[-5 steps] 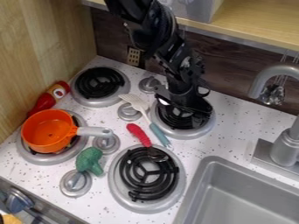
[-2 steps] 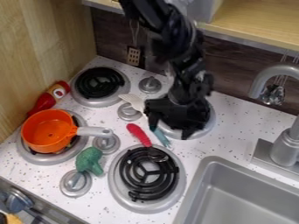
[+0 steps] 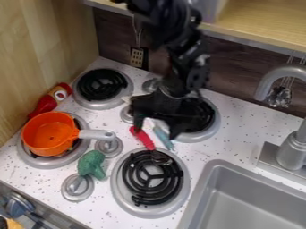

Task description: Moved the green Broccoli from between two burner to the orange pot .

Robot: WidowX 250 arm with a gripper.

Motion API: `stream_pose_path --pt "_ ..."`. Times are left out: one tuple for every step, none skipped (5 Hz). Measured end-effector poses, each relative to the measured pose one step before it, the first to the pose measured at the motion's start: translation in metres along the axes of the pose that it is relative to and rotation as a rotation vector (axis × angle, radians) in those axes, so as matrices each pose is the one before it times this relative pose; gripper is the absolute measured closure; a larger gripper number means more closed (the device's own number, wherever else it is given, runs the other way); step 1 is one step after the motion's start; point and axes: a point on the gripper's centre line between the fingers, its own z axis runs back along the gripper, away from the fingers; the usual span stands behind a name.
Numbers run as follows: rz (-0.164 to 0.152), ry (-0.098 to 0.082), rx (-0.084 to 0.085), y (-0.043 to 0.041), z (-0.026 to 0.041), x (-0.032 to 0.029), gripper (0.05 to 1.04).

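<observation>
A pale wood-grain side panel (image 3: 44, 49) rises at the left, meeting a dark brown wood-grain backsplash (image 3: 239, 67) at the corner. Above the backsplash runs a light wood shelf (image 3: 269, 27) with a gray front edge. The white countertop (image 3: 239, 129) is speckled with dark flecks. At the right, a gray faucet (image 3: 291, 150) curves beside a recessed gray sink (image 3: 209, 179). Soft light falls across the countertop.

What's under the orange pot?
A burner. Its silver rim shows on the near side of the orange pot, plus a bit of black coil by the handle. The pot covers most of the coil; can't see what's directly beneath the base.
</observation>
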Motion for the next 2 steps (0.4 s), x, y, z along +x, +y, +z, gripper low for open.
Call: stream_pose_path --pt "0.0384 0.0170 0.0649 0.02112 0.00353 -0.00913 0.083" --pt "0.0569 0.0099 0.1011 0.02138 -0.00776 -0.01366 0.083"
